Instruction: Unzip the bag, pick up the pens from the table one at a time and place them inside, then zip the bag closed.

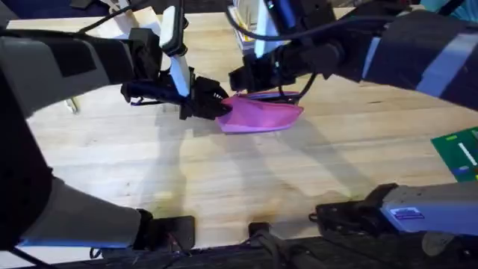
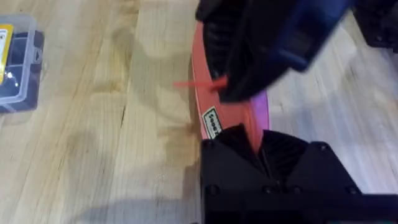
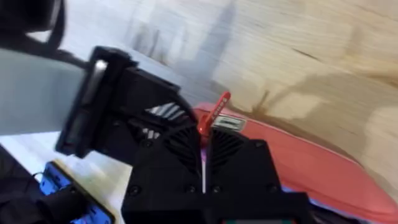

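From where I sat at the controls, the pink pencil pouch [image 1: 261, 116] was held up above the butcher-block table [image 1: 224, 179] a little beyond its middle, toward the far edge, with both arms closed in on it. My left gripper [image 1: 218, 107] had come in from the left side and sat right at the pouch's left end, and in the left wrist view its black fingers [image 2: 249, 140] were pinched down on the pouch [image 2: 214, 93] fabric at that end, just beside a small white label [image 2: 212, 122] sewn on the seam. My right gripper [image 1: 250, 78] reached in from the far right and hung over the top edge of the pouch, touching it near the left half. In the right wrist view its two fingers [image 3: 205, 146] stood nearly together, with the small red pull tab [image 3: 211, 115] rising from the narrow slit between them, so I took it as clamped on the tab; the pouch [image 3: 311, 168] ran off behind it. The same tab [image 2: 202, 83] showed in the left wrist view as a thin red strip sticking out sideways under the other arm's dark gripper body. A clear plastic box [image 2: 15, 65] with a yellow label stood well apart on the table, and a green board [image 1: 459, 153] lay at the table's right edge.
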Controlling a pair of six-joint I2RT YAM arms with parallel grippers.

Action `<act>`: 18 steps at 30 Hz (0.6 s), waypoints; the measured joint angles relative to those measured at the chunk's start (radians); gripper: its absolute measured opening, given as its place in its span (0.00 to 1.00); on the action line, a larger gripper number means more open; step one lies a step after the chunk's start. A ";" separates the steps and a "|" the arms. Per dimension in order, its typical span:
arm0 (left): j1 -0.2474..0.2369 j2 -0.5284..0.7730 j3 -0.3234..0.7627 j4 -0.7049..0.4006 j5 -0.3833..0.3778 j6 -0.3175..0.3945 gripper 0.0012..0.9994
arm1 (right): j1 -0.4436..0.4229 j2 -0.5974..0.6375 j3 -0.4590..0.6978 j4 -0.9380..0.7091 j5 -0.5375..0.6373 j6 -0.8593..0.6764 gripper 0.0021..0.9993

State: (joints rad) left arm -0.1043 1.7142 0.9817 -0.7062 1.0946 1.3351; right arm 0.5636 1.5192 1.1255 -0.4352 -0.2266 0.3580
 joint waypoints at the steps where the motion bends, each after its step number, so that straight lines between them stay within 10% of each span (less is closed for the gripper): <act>1: 0.000 0.000 0.000 0.000 0.000 0.000 0.04 | -0.013 0.000 0.000 -0.011 -0.001 -0.003 0.03; 18: -0.002 0.000 0.000 0.003 -0.018 0.000 0.04 | -0.374 -0.002 0.000 -0.252 -0.003 -0.124 0.03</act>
State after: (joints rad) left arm -0.1060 1.7142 0.9817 -0.7033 1.0771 1.3350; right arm 0.1892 1.5177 1.1255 -0.6876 -0.2297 0.2340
